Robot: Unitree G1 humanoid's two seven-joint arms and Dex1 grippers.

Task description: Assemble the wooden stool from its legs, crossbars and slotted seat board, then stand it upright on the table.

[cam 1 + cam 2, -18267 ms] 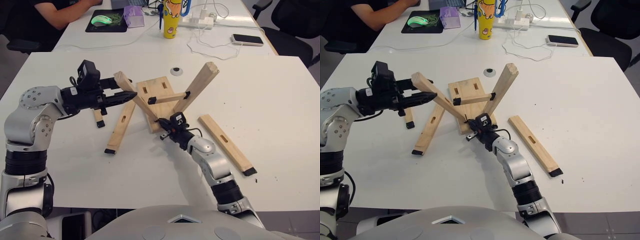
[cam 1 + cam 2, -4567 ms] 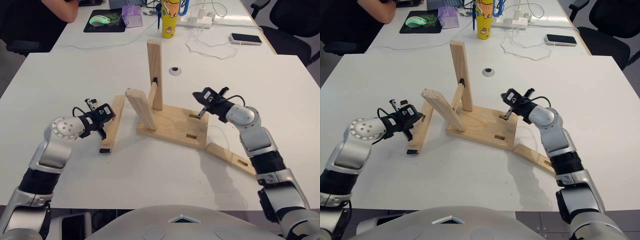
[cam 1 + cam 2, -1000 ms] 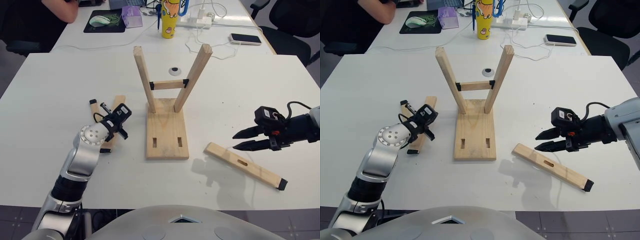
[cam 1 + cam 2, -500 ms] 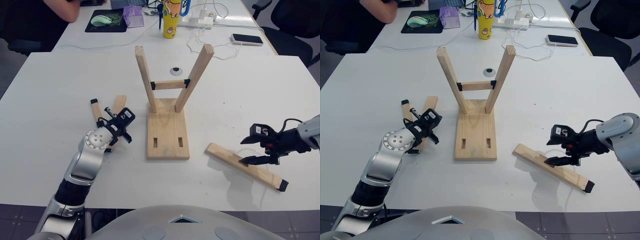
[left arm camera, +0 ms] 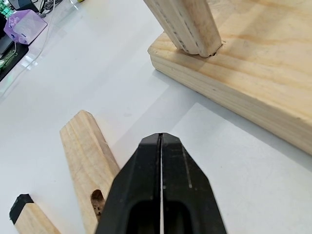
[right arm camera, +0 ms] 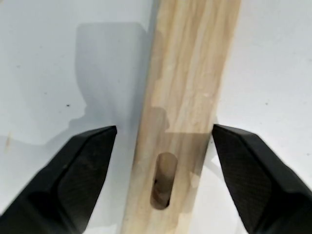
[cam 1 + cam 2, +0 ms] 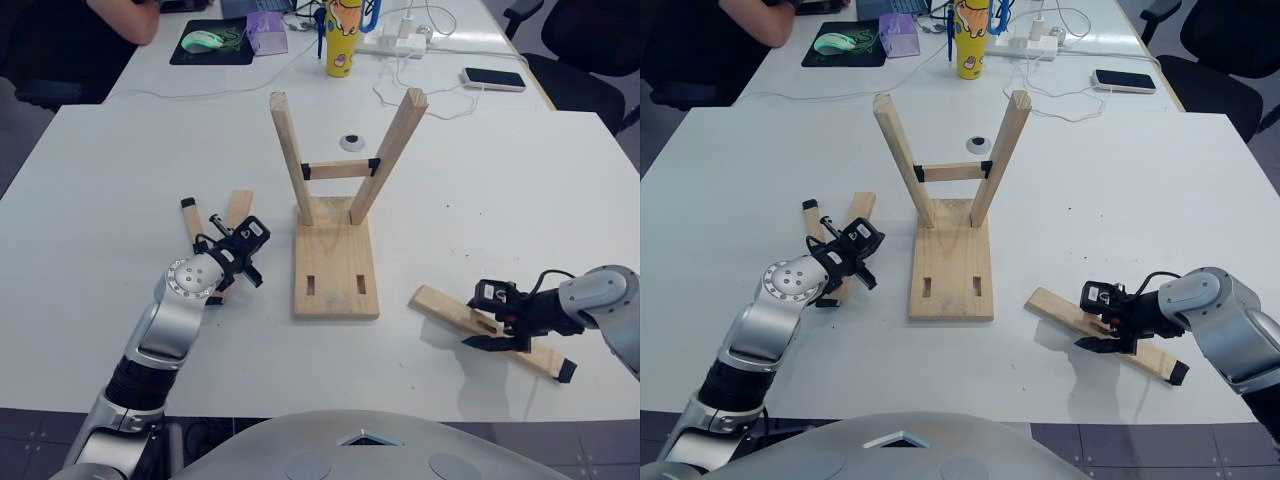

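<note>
Right claw (image 6: 164, 127) sits over loose leg (image 6: 195, 58)
Its fingers are part open, one each side of the leg, which lies flat on the worktop (image 7: 1160, 180) and runs straight between them.

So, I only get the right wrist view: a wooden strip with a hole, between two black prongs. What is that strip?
Observer: A loose stool leg, lying flat on the table to the right of the seat board.
Operator: Is anything built yet?
Observer: Two upright legs, joined by a crossbar, stand in the board's far end.
Operator: And the other arm?
Observer: The left gripper is shut, beside a second loose leg on the left.
</note>
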